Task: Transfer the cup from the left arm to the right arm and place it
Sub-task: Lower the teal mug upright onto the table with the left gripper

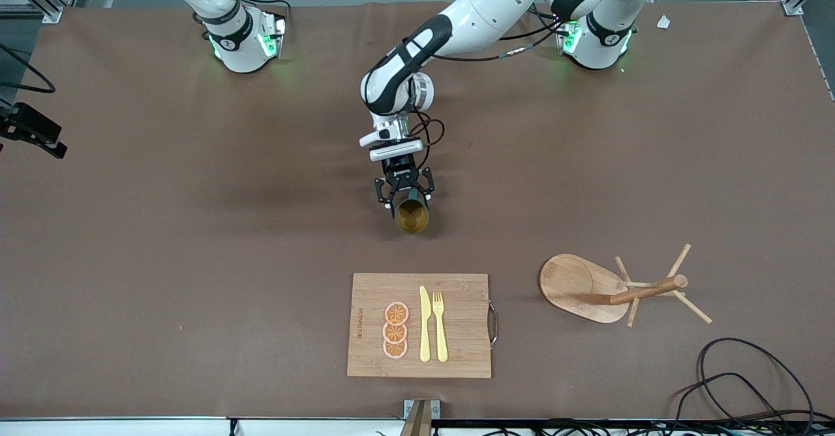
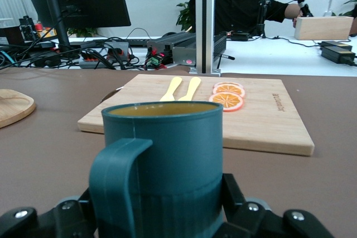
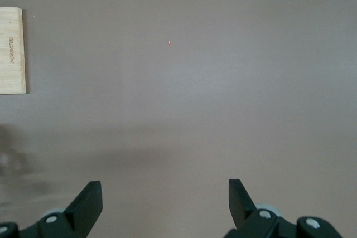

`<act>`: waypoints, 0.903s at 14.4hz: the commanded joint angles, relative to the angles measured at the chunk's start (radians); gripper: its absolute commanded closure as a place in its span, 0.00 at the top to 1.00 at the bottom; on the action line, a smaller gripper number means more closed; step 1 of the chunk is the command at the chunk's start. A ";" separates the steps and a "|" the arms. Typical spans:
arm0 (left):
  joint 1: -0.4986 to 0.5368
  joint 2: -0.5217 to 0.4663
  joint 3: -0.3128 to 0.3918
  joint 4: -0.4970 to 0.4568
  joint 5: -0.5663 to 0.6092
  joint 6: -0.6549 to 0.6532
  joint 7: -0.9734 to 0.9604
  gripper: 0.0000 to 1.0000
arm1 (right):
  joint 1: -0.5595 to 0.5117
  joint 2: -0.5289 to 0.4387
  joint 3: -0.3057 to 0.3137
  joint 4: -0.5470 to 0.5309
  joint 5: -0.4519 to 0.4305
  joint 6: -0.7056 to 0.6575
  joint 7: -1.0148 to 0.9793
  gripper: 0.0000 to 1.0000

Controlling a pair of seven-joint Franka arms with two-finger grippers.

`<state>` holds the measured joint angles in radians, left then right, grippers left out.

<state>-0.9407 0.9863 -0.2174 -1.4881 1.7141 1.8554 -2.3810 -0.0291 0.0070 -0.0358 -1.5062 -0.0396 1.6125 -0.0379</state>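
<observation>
Nearest the front camera lay a rectangular bamboo cutting board (image 1: 456, 325) with a metal handle, carrying three orange slices (image 1: 395, 330), a pale yellow plastic knife (image 1: 424, 324) and fork (image 1: 440, 325). Toward the left arm's end of the table (image 1: 163, 260) a wooden peg rack (image 1: 626, 289) stood upright, its oval base flat. Farther from the camera, the cup (image 1: 412, 215) (smooth dark teal, cylindrical, tan inside) was gripped at its lower body by the left hand (image 1: 404, 191), handle toward the wrist camera, mouth tilted toward the board. The left arm stretched out over the table's middle. The right hand (image 3: 164, 202), fingers spread and holding nothing, waited over bare brown table.
</observation>
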 commanded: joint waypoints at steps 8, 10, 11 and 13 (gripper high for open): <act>-0.012 0.055 0.006 0.028 0.067 -0.031 -0.040 1.00 | -0.006 -0.021 0.004 -0.025 -0.011 0.010 -0.010 1.00; -0.030 0.051 0.000 0.028 0.052 -0.033 -0.044 1.00 | -0.006 -0.021 0.004 -0.023 -0.011 0.010 -0.008 1.00; -0.036 0.043 -0.006 0.025 0.047 -0.033 -0.059 1.00 | -0.006 -0.021 0.004 -0.025 -0.011 0.010 -0.008 1.00; -0.047 0.038 -0.046 0.026 0.041 -0.033 -0.067 1.00 | -0.006 -0.021 0.004 -0.025 -0.011 0.010 -0.008 1.00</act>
<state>-0.9659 1.0239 -0.2385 -1.4828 1.7599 1.8353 -2.4396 -0.0291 0.0070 -0.0362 -1.5062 -0.0396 1.6125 -0.0379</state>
